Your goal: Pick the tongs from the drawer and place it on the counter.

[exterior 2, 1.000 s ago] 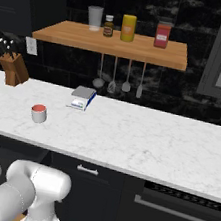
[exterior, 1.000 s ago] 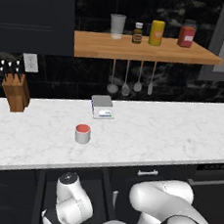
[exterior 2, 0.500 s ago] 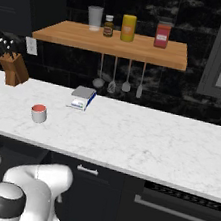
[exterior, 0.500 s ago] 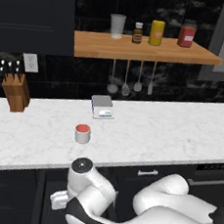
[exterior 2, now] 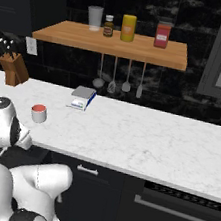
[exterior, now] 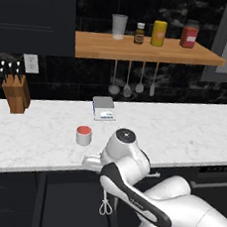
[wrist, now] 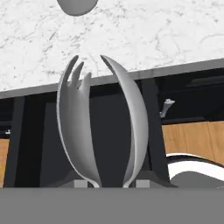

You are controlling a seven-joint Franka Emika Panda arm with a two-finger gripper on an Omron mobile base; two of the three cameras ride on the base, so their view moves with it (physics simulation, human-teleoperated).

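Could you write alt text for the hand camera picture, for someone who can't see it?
The gripper, shut on silver tongs, holds their two curved arms pointing up toward the edge of a white marble counter. Dark cabinet fronts sit below the counter.

The tongs (wrist: 103, 127) stood upright at the frame's centre, clamped at six o'clock in the gripper (wrist: 109, 183). One arm ended in a forked tip, the other in a smooth spoon. Toward twelve o'clock, the counter (wrist: 144, 35) stretched white across, its pale edge running behind the tips.
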